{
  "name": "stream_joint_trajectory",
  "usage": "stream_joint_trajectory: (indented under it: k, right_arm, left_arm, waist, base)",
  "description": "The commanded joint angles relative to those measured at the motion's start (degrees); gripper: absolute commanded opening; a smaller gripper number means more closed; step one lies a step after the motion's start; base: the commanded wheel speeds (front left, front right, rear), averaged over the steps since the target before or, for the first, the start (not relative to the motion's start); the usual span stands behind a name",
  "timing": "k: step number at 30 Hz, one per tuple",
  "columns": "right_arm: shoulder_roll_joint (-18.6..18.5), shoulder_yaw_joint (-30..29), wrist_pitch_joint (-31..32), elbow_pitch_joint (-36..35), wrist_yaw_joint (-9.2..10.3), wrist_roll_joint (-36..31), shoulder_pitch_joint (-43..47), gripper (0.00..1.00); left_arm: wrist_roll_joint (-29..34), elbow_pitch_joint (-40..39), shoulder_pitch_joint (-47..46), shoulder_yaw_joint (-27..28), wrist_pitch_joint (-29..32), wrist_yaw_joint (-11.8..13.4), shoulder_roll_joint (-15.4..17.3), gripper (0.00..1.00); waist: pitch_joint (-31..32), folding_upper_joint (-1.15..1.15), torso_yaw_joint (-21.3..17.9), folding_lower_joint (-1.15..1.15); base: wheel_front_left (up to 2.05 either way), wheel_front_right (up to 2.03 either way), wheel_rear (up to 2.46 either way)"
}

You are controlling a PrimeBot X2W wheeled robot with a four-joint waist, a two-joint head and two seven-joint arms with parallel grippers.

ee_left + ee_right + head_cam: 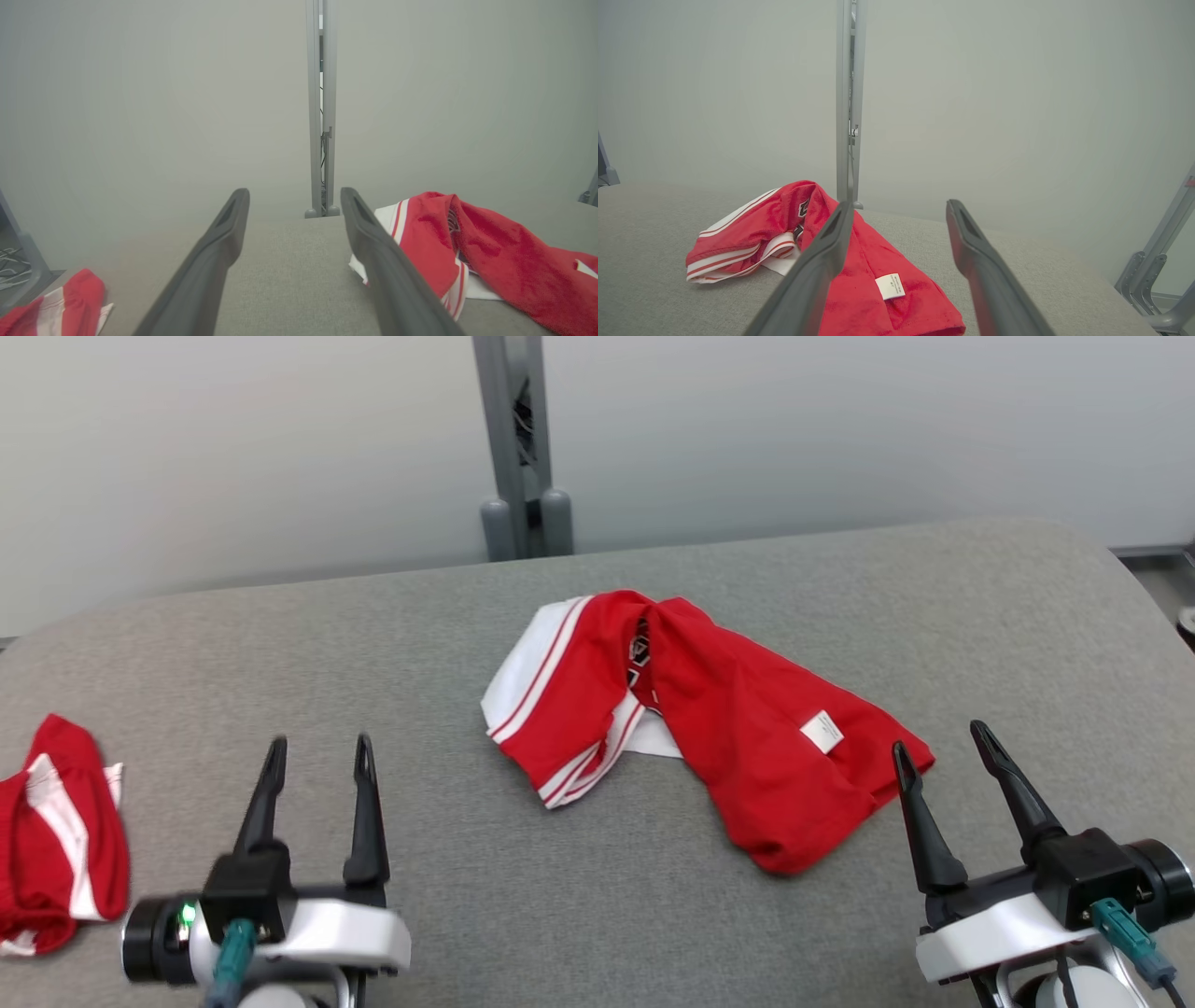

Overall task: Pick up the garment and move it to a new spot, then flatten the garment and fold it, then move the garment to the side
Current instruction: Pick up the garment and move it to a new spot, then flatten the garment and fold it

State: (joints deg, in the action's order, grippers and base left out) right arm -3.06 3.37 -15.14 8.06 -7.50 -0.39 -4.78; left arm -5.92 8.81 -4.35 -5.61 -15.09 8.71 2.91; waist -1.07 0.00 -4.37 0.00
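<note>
Centrally, crumpled garment (738, 747) on table (560, 915).

The worktop (597, 915) is covered with grey woven fabric, and its far corners are rounded. A red garment (747, 747) with white stripes lies crumpled on it, ahead of the right claw (938, 737) and to its left. The near hem is just beside that claw's left fingertip, and a white label (822, 731) faces up. A second garment (56, 831), red and white, lies bunched up to the left of the left claw (319, 742), apart from it, at the worktop's edge.
</note>
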Motion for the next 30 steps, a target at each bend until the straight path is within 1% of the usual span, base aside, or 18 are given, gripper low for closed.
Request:
stream_joint_trajectory:
  k: [1, 3, 7, 12, 20, 21, 26, 30]
  right_arm:
    - [-0.58, -0.39, -0.10, 0.37, 0.02, -0.06, 0.64, 1.00]
    - [-0.70, -0.66, -0.10, 0.88, 0.02, -0.08, 0.95, 1.00]
    - [-0.71, -0.89, -0.10, 1.30, 0.02, -0.38, 1.10, 1.00]
    - [-0.60, -2.05, -0.10, 2.94, 0.02, 0.15, 1.04, 1.00]
    - [-0.29, -4.83, -0.10, 12.63, 0.02, 1.00, -2.06, 1.00]
    - [-0.29, -4.83, -0.10, 12.63, 0.02, 1.00, -2.06, 1.00]
    - [-0.13, -7.07, -0.10, 18.67, 0.02, 3.43, -4.71, 1.00]
    - [-0.04, -7.07, -0.10, 22.36, 0.03, 4.59, -6.36, 1.00]
  left_arm:
    - [0.13, -0.55, 1.41, -0.11, -0.03, 0.77, 0.13, 1.00]
    - [-1.45, -1.07, 2.82, -1.14, -0.03, 1.86, 0.08, 1.00]
    - [-2.86, -1.44, 3.30, -3.74, -0.03, 2.99, 0.14, 1.00]
    - [-2.03, -1.03, 2.09, -5.84, -0.03, 2.23, 0.11, 1.00]
    - [-1.43, 0.17, 1.62, -6.30, -0.03, 1.43, 0.10, 1.00]
    - [-1.43, 0.17, 1.62, -6.30, -0.03, 1.43, 0.10, 1.00]
    - [-1.12, 0.79, 0.98, -6.59, -0.03, 0.69, 0.08, 1.00]
    - [-0.62, 1.14, 0.24, -6.60, -0.03, 0.23, 0.10, 1.00]
  waist:
    - [1.10, 0.00, 1.43, 0.00]
    - [1.32, 0.00, 2.13, 0.00]
    - [1.46, 0.00, 2.79, 0.00]
    - [1.16, 0.00, 3.39, 0.00]
    - [-0.58, 0.00, 4.38, 0.00]
    - [-0.58, 0.00, 4.38, 0.00]
    - [-2.17, 0.00, 5.49, 0.00]
    - [-3.08, 0.00, 6.43, 0.00]
  base:
    - [0.00, 0.00, 0.00]
    - [0.00, 0.00, 0.00]
    - [0.00, 0.00, 0.00]
    - [0.00, 0.00, 0.00]
    - [0.00, 0.00, 0.00]
    - [0.00, 0.00, 0.00]
    - [0.00, 0.00, 0.00]
    - [0.00, 0.00, 0.00]
